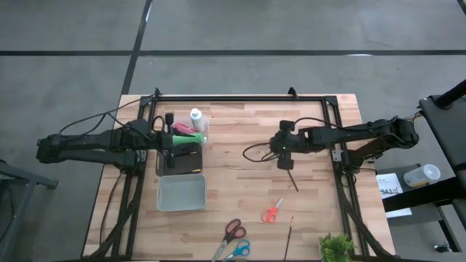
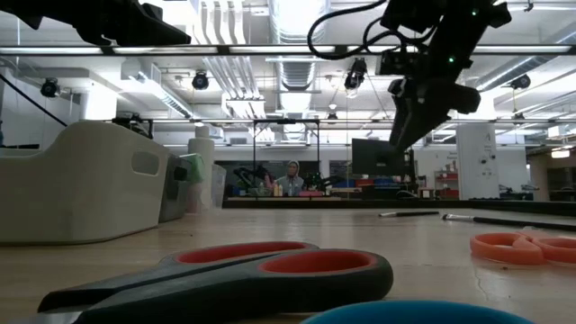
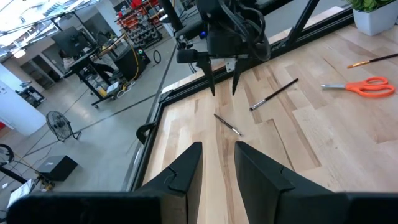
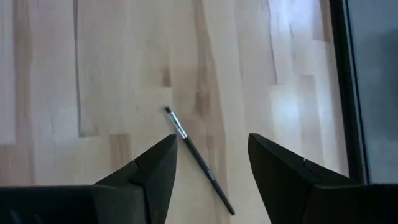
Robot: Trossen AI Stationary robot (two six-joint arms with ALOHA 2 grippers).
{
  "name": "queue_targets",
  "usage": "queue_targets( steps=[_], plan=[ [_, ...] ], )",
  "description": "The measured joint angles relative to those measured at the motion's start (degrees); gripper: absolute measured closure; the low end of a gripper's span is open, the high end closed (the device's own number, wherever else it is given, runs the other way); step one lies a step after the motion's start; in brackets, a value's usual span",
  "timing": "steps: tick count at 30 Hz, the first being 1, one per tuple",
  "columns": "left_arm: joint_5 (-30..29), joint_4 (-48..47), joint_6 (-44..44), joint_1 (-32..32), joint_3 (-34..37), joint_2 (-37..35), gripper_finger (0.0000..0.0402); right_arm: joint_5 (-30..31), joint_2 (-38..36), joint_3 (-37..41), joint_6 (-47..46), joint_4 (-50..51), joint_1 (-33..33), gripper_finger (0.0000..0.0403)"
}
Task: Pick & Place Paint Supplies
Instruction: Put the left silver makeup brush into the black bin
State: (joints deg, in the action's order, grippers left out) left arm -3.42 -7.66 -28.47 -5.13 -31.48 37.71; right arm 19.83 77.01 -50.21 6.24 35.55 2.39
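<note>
A thin dark brush with a metal ferrule lies flat on the wood, also seen in the left wrist view. My right gripper hangs open above it, fingers pointing down, clear of the table. A second dark brush lies just nearer, and a brown-handled one lies by the near edge. The green bottle, red bottle and white bottle sit together at the left. My left gripper is open beside them, pointing toward the table's right.
A pale grey tray sits near the left arm. Orange scissors, red scissors and blue scissors lie toward the near edge, with a small plant at the near right corner. A black frame rail runs along the far edge.
</note>
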Motion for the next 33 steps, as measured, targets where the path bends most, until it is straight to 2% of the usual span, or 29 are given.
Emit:
queue_targets(
  steps=[3,5,7,15,20,29,33],
  plan=[
    [0.00,0.00,0.00,0.00,0.00,0.01,0.0301,-1.98,0.00,0.28,1.47,0.10,1.14,0.0207],
    [0.00,0.00,0.00,0.00,0.00,0.00,0.0301,-6.70,0.00,0.64,4.68,-0.32,3.05,0.0207],
    [0.00,-0.02,0.00,0.00,0.00,0.00,0.0301,-11.32,0.00,1.10,7.18,-0.66,5.55,0.0207],
    [0.00,0.00,0.00,0.00,0.00,0.02,0.0301,-20.98,-0.02,2.51,17.85,-3.78,16.71,0.0207],
    [0.00,-0.02,0.00,0.02,0.00,0.00,0.0301,-21.81,-0.02,5.78,21.60,-7.95,19.31,0.0207],
    [0.02,-0.02,0.00,0.00,0.00,0.00,0.0301,-22.08,0.00,12.76,20.50,-15.70,19.48,0.0207],
    [0.01,0.00,0.00,0.02,0.00,0.01,0.0301,-24.28,0.00,15.91,19.60,-20.36,19.41,0.0207]
  ],
)
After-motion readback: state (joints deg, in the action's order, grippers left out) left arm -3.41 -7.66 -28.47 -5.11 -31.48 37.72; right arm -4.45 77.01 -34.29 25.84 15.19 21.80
